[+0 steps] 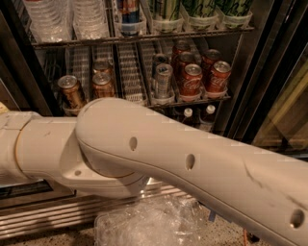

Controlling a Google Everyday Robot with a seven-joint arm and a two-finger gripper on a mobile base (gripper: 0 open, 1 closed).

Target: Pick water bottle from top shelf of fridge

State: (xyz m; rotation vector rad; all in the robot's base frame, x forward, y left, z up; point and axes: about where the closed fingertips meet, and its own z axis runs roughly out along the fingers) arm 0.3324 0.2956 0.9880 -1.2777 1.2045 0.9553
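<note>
Clear ribbed water bottles [48, 19] stand at the top left on the top shelf [144, 37], a grey wire rack in the open fridge [250, 72]. Only their lower bodies show; the caps are cut off by the top edge. A second row of bottles [89, 17] stands beside them. My white arm [168, 163] crosses the whole lower half of the view, below the shelves. My gripper is out of view, beyond the left edge where the wrist [14, 144] ends.
Green-labelled cans [199, 9] and a blue can [129, 12] share the top shelf on the right. Soda cans [192, 79] stand on the middle rack. Small white-capped bottles [187, 115] stand below. A crumpled clear plastic bag [154, 223] lies on the floor before the steel base grille [48, 216].
</note>
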